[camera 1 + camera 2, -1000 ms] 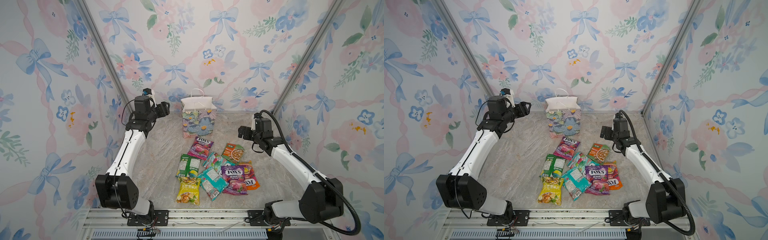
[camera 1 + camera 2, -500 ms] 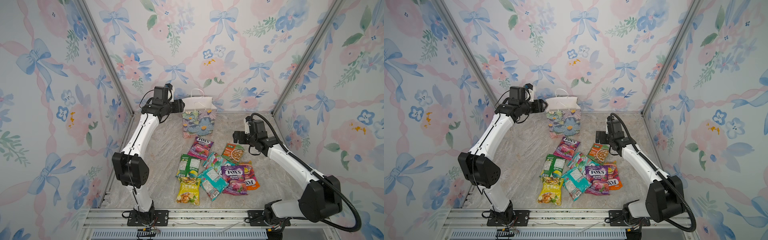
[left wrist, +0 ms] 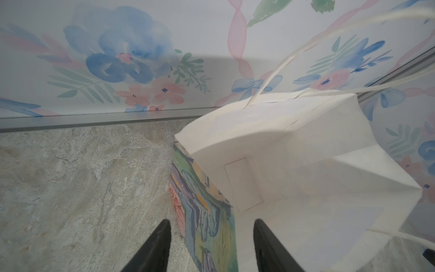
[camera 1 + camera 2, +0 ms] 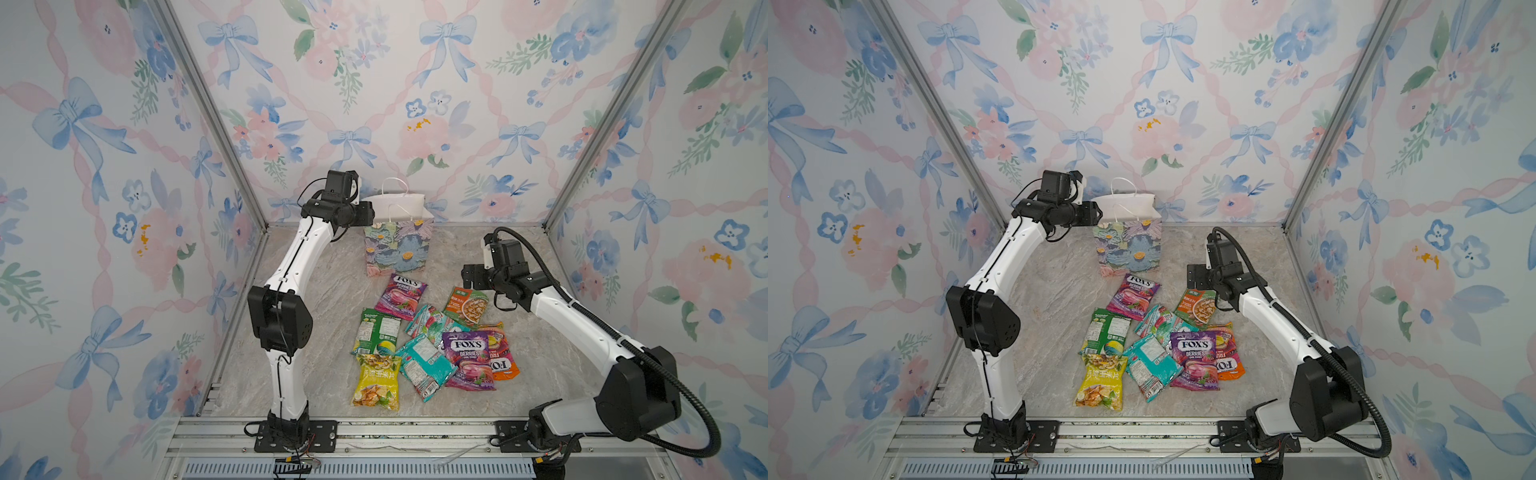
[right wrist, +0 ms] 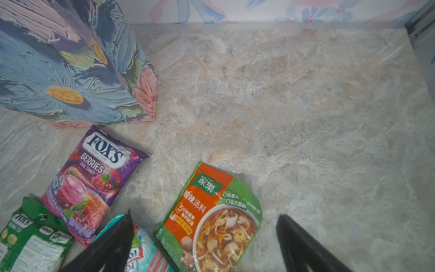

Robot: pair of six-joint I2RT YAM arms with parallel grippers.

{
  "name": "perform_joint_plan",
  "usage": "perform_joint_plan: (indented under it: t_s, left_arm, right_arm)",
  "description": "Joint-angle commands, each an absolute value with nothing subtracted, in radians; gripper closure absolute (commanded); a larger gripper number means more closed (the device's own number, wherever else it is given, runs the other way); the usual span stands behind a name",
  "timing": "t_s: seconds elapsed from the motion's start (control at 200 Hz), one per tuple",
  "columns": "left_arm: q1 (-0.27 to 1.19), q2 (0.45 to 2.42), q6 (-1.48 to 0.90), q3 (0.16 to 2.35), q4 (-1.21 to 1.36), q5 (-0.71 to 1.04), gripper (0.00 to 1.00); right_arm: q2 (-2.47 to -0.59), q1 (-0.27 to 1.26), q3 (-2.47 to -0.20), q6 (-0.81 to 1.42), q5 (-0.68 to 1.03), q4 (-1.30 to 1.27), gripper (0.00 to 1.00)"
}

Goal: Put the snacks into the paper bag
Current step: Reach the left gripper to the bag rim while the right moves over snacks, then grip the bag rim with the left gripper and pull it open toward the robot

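The paper bag [image 4: 397, 249] stands upright at the back of the counter [image 4: 324, 291], with the snacks [image 4: 432, 336] scattered just before it. The left fingers [image 3: 153, 249] are spread, straddling the bag's side wall at its rim. The right fingers [image 5: 299, 247] are spread wide above the orange-green packet [image 5: 211, 219].

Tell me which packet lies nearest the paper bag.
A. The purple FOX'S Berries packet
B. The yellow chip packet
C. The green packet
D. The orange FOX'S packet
A: in both top views the purple FOX'S Berries packet lies just in front of the paper bag, with every other packet farther from it.
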State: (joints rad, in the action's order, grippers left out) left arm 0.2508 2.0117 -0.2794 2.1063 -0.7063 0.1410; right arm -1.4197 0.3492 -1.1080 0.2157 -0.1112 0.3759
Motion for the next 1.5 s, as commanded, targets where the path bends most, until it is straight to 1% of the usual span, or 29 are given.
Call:
perform_joint_plan:
  t_s: [0.0,0.09,0.17,0.285,0.375,0.525,0.645,0.735,0.95,1.075,1.305,1.495]
  left_arm:
    - [0.258,2.029,-0.264,2.142,-0.721,0.112,0.47]
    - [0.259,2.034,-0.267,2.151,-0.721,0.112,0.49]
    - [0.262,2.034,-0.27,2.154,-0.722,0.109,0.54]
    - [0.263,2.036,-0.274,2.154,-0.723,0.106,0.63]
    - [0.265,2.039,-0.278,2.154,-0.722,0.11,0.72]
    - [0.265,2.038,-0.281,2.151,-0.723,0.115,0.81]
    - [0.265,2.023,-0.287,2.138,-0.723,0.1,0.95]
    - [0.265,1.992,-0.29,2.115,-0.724,0.062,1.0]
    - [0.265,1.89,-0.29,2.029,-0.722,-0.013,1.0]
    - [0.264,1.812,-0.296,1.944,-0.721,-0.052,1.0]
    - [0.262,1.635,-0.32,1.741,-0.719,-0.135,1.0]
    - [0.238,1.458,-0.368,1.538,-0.719,-0.145,1.0]
  right_arm:
    - [-1.396,0.362,-1.119,0.202,-0.13,0.396,0.03]
    - [-1.383,0.362,-1.111,0.202,-0.136,0.399,0.03]
    - [-1.374,0.361,-1.109,0.202,-0.137,0.4,0.03]
    - [-1.365,0.362,-1.103,0.205,-0.137,0.399,0.04]
    - [-1.358,0.362,-1.098,0.208,-0.137,0.393,0.03]
    - [-1.356,0.362,-1.092,0.21,-0.133,0.392,0.03]
    - [-1.356,0.361,-1.084,0.212,-0.127,0.385,0.04]
    - [-1.36,0.362,-1.079,0.212,-0.114,0.381,0.04]
    - [-1.38,0.364,-1.078,0.219,-0.085,0.358,0.03]
    - [-1.402,0.372,-1.096,0.223,-0.066,0.35,0.03]
    - [-1.45,0.399,-1.122,0.238,-0.031,0.33,0.04]
    - [-1.494,0.423,-1.158,0.246,-0.019,0.318,0.03]
